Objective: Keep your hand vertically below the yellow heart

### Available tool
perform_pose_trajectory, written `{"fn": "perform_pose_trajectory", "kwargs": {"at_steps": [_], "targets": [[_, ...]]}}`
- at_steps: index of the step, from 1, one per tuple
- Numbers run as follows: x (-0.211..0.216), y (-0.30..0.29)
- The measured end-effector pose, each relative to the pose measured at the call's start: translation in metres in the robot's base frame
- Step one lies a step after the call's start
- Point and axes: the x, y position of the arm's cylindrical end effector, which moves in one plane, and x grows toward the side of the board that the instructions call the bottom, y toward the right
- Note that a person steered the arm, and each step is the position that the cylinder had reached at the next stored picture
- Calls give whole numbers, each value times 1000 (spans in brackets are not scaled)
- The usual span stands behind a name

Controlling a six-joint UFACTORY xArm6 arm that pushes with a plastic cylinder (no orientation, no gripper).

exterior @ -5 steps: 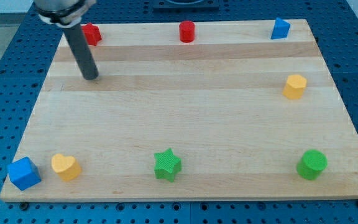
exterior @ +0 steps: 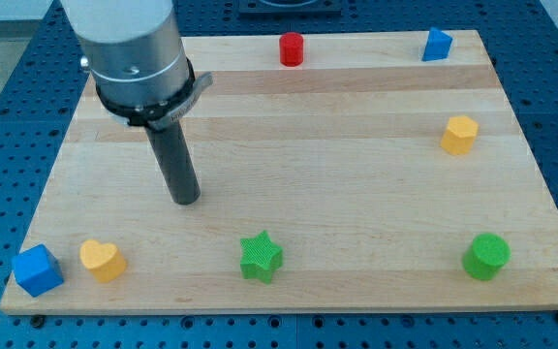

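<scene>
The yellow heart point(exterior: 102, 260) lies near the board's bottom left corner. My tip point(exterior: 186, 199) rests on the wooden board point(exterior: 337, 184), up and to the right of the yellow heart, well apart from it. A blue cube point(exterior: 37, 270) sits just left of the heart at the board's corner. A green star point(exterior: 261, 257) lies to the heart's right, below and right of my tip.
A red cylinder point(exterior: 292, 48) stands at the top middle, a blue block point(exterior: 437, 45) at the top right. A yellow hexagonal block point(exterior: 459, 134) is at the right edge, a green cylinder point(exterior: 486, 257) at the bottom right. The arm's body hides the top left corner.
My tip has moved down and to the right, from near the top left toward the middle left of the board. The arm now hides the red block at the top left.
</scene>
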Motion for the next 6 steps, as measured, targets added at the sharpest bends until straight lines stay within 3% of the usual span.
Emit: {"fn": "perform_pose_trajectory", "kwargs": {"at_steps": [4, 6], "targets": [[117, -9], [119, -36]]}}
